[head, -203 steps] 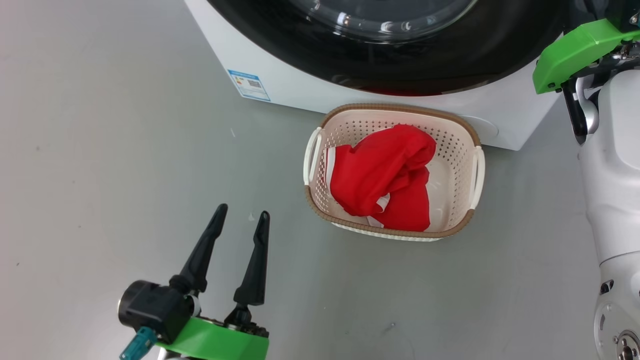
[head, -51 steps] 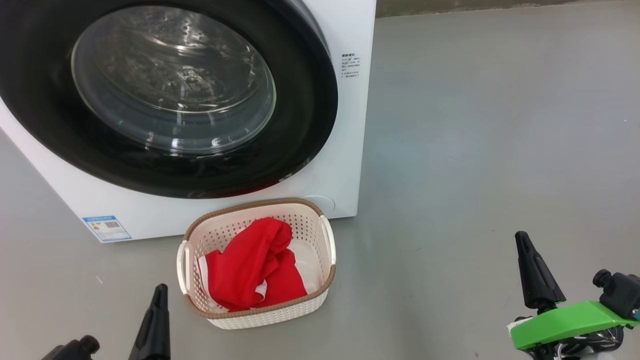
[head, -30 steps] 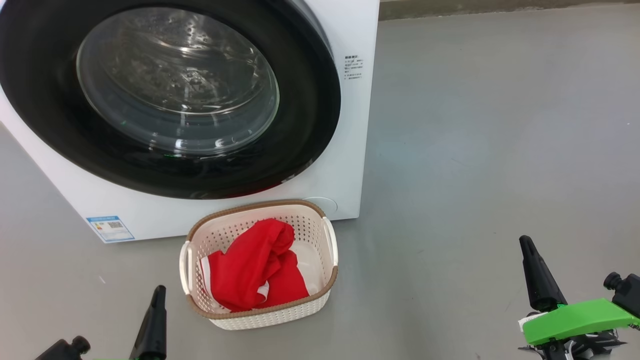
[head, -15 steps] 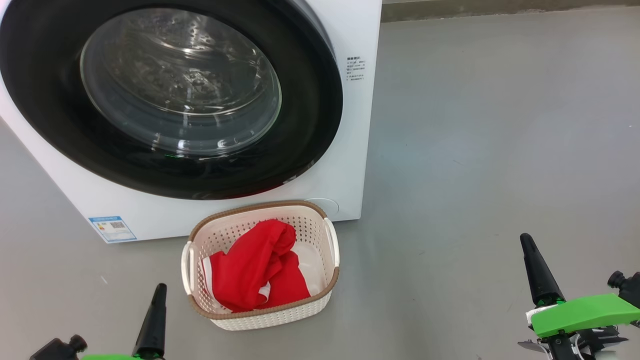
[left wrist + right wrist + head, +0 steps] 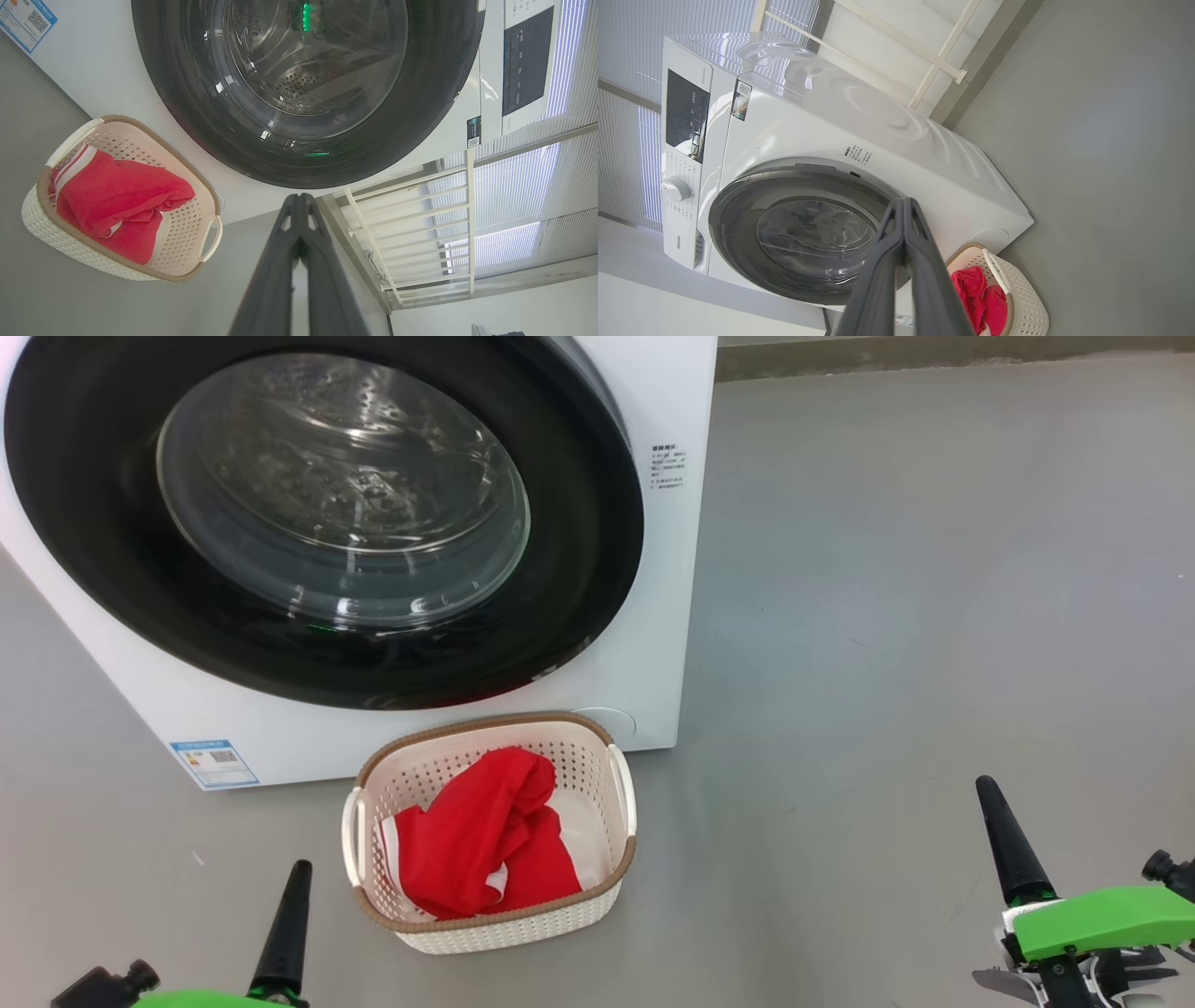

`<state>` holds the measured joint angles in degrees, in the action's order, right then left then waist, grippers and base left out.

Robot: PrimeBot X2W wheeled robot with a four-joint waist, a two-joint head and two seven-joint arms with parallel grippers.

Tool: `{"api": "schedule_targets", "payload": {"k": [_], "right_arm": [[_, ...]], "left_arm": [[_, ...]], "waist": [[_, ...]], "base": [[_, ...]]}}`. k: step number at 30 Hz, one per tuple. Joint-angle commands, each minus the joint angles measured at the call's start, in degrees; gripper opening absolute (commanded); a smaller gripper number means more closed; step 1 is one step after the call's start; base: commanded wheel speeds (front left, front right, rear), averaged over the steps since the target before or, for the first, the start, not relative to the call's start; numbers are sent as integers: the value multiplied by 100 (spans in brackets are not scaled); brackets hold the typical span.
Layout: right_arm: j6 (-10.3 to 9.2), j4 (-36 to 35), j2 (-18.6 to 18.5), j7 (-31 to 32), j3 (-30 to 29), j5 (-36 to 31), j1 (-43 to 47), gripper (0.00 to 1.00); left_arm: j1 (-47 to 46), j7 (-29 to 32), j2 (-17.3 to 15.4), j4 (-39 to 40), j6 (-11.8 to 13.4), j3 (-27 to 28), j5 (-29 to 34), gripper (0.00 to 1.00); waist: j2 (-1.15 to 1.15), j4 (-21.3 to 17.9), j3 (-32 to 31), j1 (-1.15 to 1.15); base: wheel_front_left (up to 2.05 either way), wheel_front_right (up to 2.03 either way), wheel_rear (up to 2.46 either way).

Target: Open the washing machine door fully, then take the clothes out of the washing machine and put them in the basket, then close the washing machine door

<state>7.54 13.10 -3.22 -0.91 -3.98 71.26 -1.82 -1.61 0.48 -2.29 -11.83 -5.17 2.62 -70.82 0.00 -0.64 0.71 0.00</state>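
Left gripper (image 5: 299,198), right gripper (image 5: 904,201): jaws pressed together, empty. Check the washing machine door (image 5: 341,495) — it is shut, above the basket (image 5: 504,933) at 6 o'clock.

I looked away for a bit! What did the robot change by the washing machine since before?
The right gripper has come away from the washing machine door and down low. The left gripper has shut its jaws. The head camera drew back too. The clothes stayed in the basket, and the door stayed closed.
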Motion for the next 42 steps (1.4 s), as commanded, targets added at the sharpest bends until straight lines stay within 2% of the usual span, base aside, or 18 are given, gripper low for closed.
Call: {"api": "schedule_targets", "payload": {"k": [1,33,42], "right_arm": [[-3,-121,-89,32,56,158,-293,0],[-5,81,-104,585,-62,2250,-419,0],[-5,82,-90,601,-82,2233,-421,0]], "left_arm": [[-235,35,-80,93,-93,175,-161,0],[-455,570,-90,-222,-232,351,-2166,0],[-455,574,-86,-222,-232,357,-2162,0]], "waist": [[0,2,-2,0],[0,64,-53,0],[0,64,-53,0]], "base": [[0,0,0],[0,0,0],[0,0,0]]}}
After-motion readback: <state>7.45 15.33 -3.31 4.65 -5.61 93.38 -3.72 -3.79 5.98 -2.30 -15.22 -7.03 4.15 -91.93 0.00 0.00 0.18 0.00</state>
